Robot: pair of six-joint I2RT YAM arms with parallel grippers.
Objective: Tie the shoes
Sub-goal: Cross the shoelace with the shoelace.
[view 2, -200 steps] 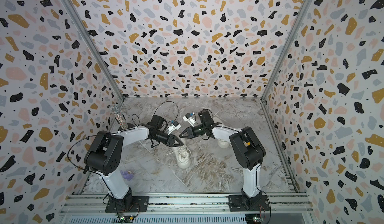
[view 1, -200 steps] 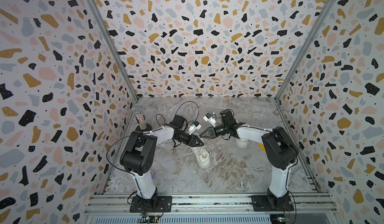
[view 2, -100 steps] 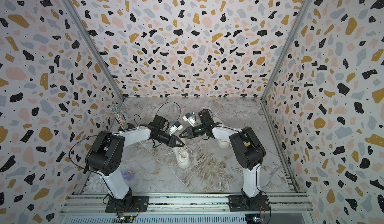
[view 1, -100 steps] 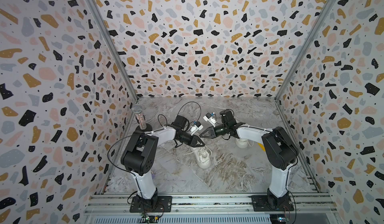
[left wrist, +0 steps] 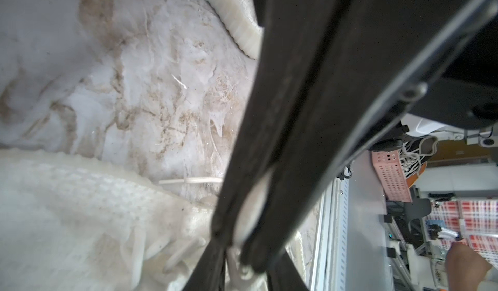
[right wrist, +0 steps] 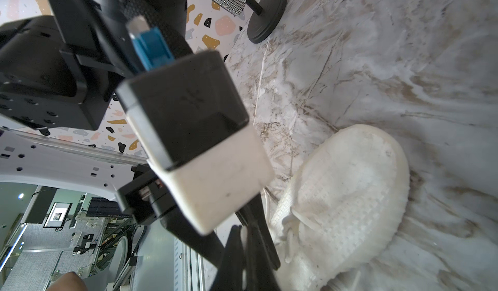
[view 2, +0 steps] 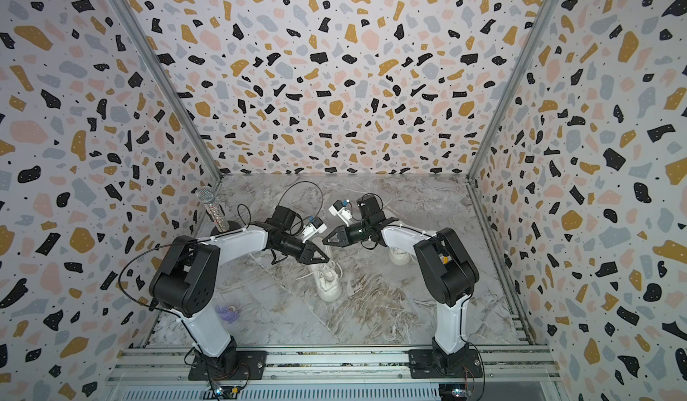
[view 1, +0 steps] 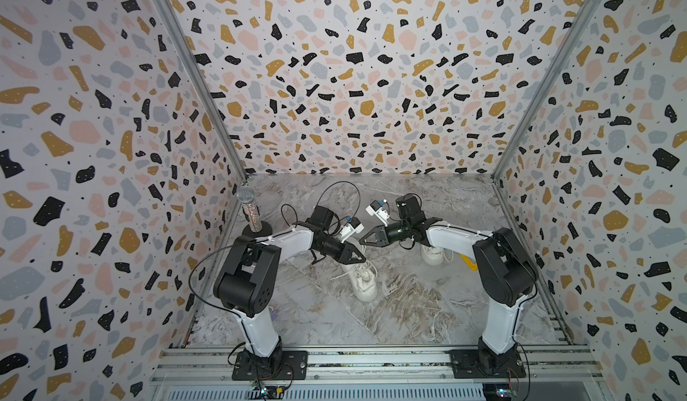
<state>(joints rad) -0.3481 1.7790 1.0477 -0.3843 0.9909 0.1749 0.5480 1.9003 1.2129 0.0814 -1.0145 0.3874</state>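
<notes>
**Two robot arms meet over a cream sneaker on a marbled tabletop**

Both top views look down into a booth with terrazzo-patterned walls. At the left of the frame a glittery microphone (view 1: 248, 209) stands upright on a round black base.

Just right of it the left arm reaches toward centre frame. The left pincer (view 1: 360, 258) hangs over the laced end of the middle shoe (view 1: 366, 287). This cream knit sneaker lies at centre frame on the grey-veined tabletop (view 1: 427, 317), with its heel toward the bottom edge. A loose lace (view 1: 340, 275) trails off the shoe's left side onto the tabletop.

In the left wrist view the pincer's fingers (left wrist: 269, 114) stand close together with only a narrow gap, right above the shoe's knit upper. I cannot tell whether they pinch a lace.

Just above in the frame, the right pincer (view 1: 362, 240) points left, its tip near the left one. Its jaws are slightly open, and I cannot tell whether anything is caught between them.

Farther right, the second shoe (view 1: 433, 256) sits partly hidden under the right arm.
</notes>
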